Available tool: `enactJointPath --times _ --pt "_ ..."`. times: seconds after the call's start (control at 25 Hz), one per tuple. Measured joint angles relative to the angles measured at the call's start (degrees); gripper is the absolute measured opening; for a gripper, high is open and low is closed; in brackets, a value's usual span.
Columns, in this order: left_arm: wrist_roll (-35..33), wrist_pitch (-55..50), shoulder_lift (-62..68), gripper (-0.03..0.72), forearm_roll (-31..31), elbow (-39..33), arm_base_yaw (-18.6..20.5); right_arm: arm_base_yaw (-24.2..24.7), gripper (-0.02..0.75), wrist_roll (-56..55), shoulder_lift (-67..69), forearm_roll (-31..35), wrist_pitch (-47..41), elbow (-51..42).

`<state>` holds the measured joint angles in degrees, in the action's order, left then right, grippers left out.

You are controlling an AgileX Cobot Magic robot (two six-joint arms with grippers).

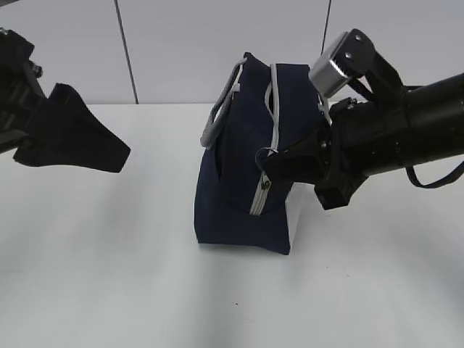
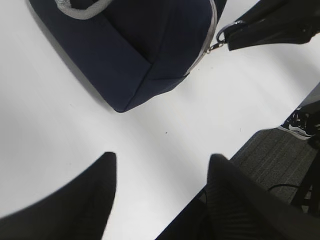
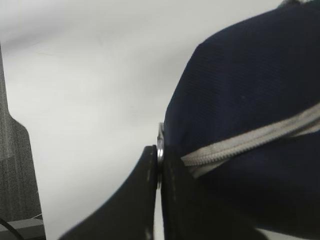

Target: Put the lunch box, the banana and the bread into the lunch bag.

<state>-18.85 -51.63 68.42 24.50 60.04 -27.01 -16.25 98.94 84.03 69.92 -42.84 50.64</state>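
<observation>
A plain white table (image 1: 109, 275) is seen in the exterior view, backed by a pale panelled wall. The lunch bag (image 1: 239, 196) stands upright near the middle of it, grey strap handles hanging down. The right gripper (image 1: 279, 163) is pressed against the bag's end, its fingers closed on the metal ring pull (image 1: 267, 154) of the grey zipper (image 1: 259, 194). The left gripper (image 1: 87, 148) is held well apart on the left, empty. No lunch box, banana or bread is shown on the table, and the bag's inside is hidden, so its contents cannot be told.

In the left wrist view, the left gripper's fingers (image 2: 75, 200) are spread wide over bare table, with the bag's lower corner (image 2: 130, 75) beyond them and the ring pull (image 2: 222, 34) caught by the right gripper's tip.

In the right wrist view, the ring's thin edge (image 3: 160, 150) is seen pinched between the closed fingers, beside the zipper tape (image 3: 240, 145).

Since the bag is not braced by the left arm, it could be dragged or tipped if the pull is tugged. The thin ring might also slip from so narrow a hold.
</observation>
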Motion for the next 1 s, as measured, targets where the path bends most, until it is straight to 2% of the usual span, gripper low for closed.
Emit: enactJointPath --times 0.52,0.68,1.0 --pt "-2.1 1.1 0.4 0.403 1.2 0.0 0.0 0.0 -0.016 -3.8 -1.8 -2.5 -0.1 3.8" --pt "-2.1 1.2 0.5 0.403 1.2 0.0 0.0 0.0 -0.016 -6.7 -1.8 -5.3 -0.1 3.8" --pt "-2.1 1.0 0.5 0.397 1.5 0.0 0.0 0.0 -0.016 -11.5 5.0 -8.5 -2.9 4.0"
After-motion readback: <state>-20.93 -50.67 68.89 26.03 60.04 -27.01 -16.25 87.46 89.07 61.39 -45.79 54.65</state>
